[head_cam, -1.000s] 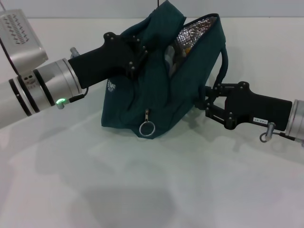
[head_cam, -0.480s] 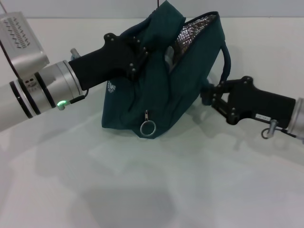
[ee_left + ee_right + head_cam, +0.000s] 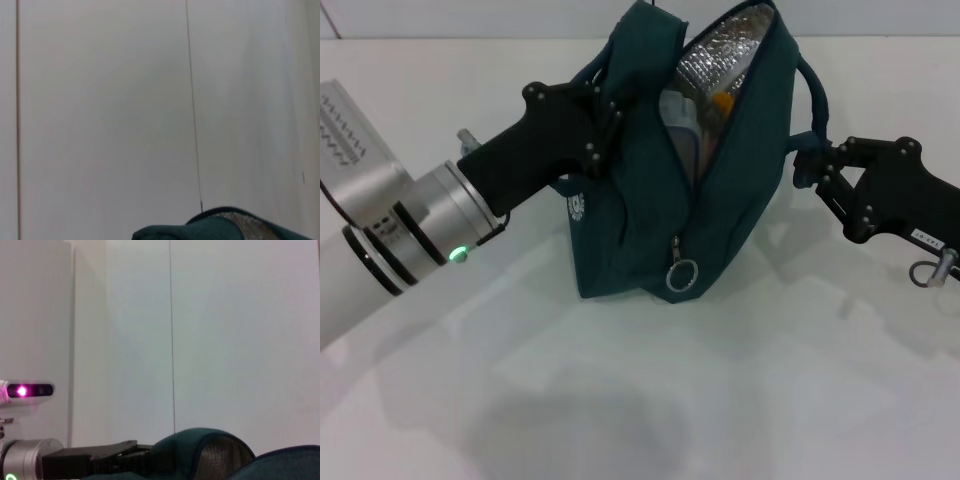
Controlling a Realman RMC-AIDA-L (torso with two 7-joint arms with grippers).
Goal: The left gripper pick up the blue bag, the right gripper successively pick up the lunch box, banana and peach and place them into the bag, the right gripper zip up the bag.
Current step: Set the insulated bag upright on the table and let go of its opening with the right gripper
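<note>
Since a moment ago the blue bag has swung more upright and toward the robot's right, and the right claw has drawn back and up. From the head, the left claw stays clamped on the bag's left flap above the white counter. The right claw grips a handle. A white logo on the fabric is unreadable.

Left wrist: bag's top edge before a pale wall.

Right wrist: bag, left claw.
</note>
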